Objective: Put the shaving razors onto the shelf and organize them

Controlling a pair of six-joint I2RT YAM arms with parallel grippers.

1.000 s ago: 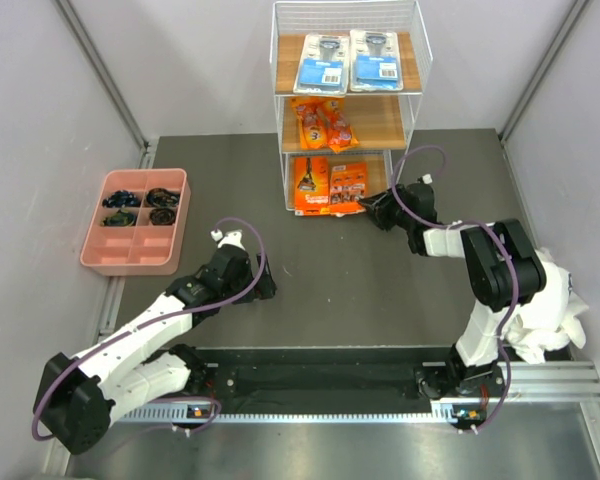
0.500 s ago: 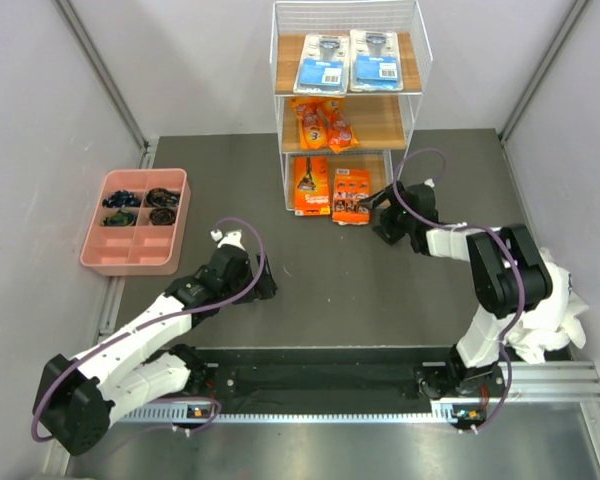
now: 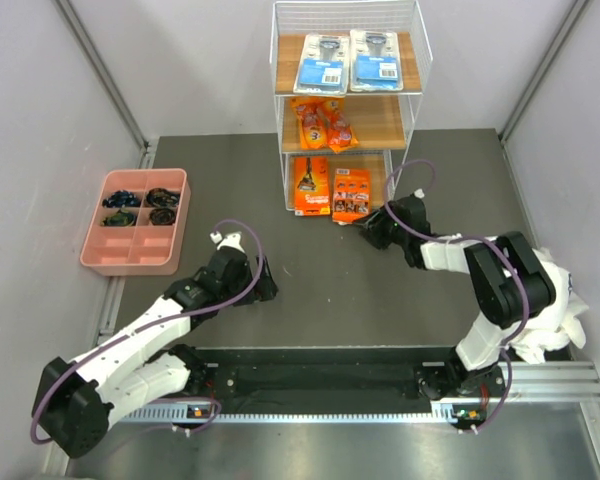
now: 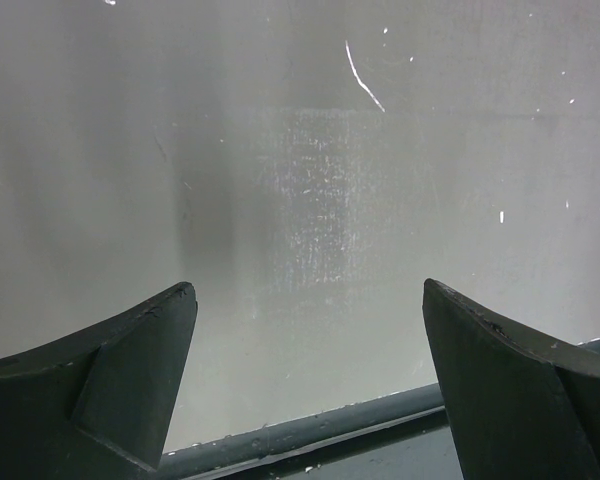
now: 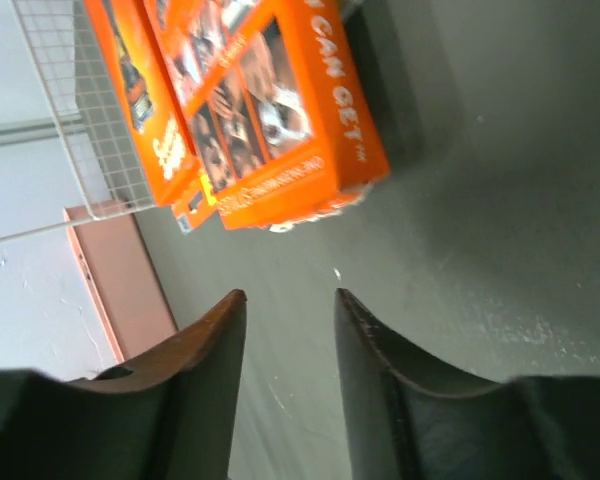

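The white wire shelf (image 3: 277, 120) stands at the table's far side. Two clear-and-blue blister cards (image 3: 322, 62) lie on its top board. Two small orange pouches (image 3: 320, 124) lie on the middle board. The long orange-black box (image 3: 310, 186) and the orange card (image 3: 351, 194) lie on the bottom board; both also show in the right wrist view (image 5: 280, 110). My right gripper (image 3: 364, 226) is open and empty just in front of the orange card, apart from it. My left gripper (image 3: 269, 290) is open and empty, low over the table at centre-left.
A pink compartment tray (image 3: 95, 247) with small dark items sits at the far left. Grey walls close in both sides. A metal rail (image 3: 320, 385) runs along the near edge by the arm bases.
The orange card left my right gripper and now lies straight on the bottom board. The right gripper has backed off toward the near side, open. The left arm has not moved.
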